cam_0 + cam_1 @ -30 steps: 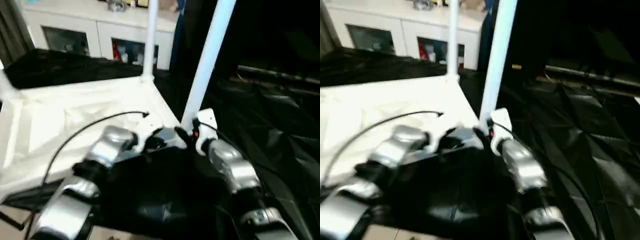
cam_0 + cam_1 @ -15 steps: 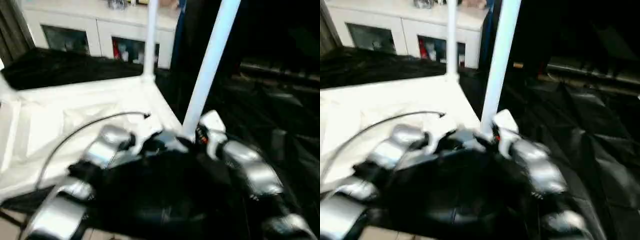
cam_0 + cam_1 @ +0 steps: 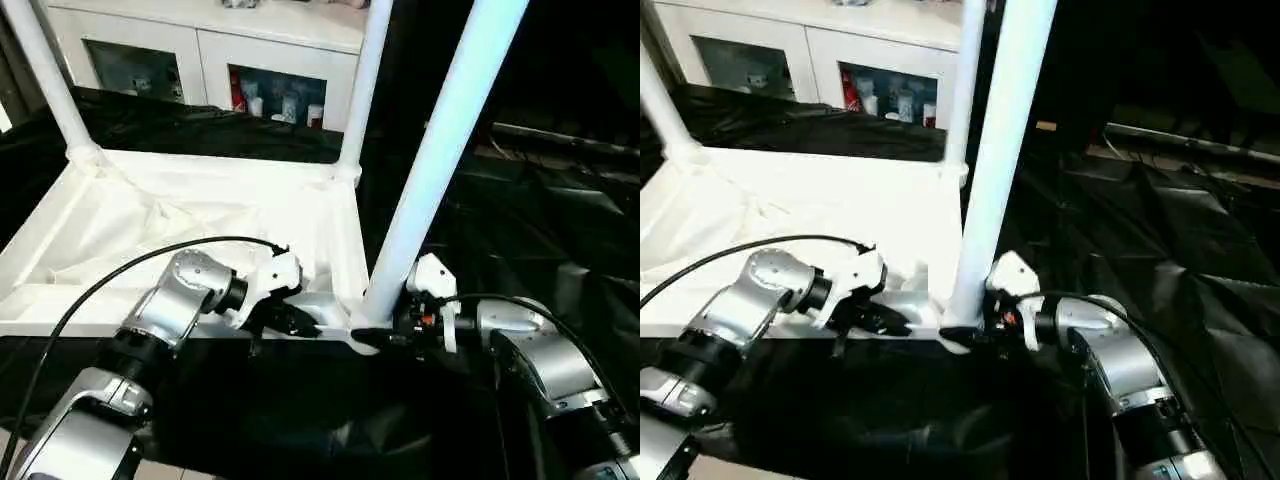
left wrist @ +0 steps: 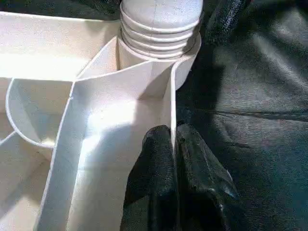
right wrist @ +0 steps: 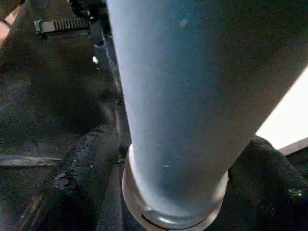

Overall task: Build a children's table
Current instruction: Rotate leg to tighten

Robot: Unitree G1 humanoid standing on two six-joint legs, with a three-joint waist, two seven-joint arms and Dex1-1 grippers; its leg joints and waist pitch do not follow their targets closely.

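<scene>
The children's table lies upside down: its white tabletop (image 3: 180, 215) shows the ribbed underside. Three white legs stand upright in corner sockets: far left (image 3: 40, 70), far right (image 3: 362, 90) and near right (image 3: 440, 170). My left gripper (image 3: 305, 322) is shut on the tabletop's thin rim wall (image 4: 171, 96), just beside the near right socket (image 4: 161, 29); its fingers (image 4: 156, 183) pinch the wall from both sides. My right gripper (image 3: 385, 335) stands open around the foot of the near right leg (image 5: 192, 96), with one finger (image 5: 91, 159) on either side of the tube.
Crumpled black cloth (image 3: 560, 230) covers the work table under and to the right of the tabletop. A white cabinet (image 3: 230, 40) with glass doors stands behind. A black cable (image 3: 120, 275) arcs from my left arm over the tabletop.
The head view has shifted, so the far left leg now shows. Both grippers stay at the near right corner, the left on the rim, the right at the leg's foot.
</scene>
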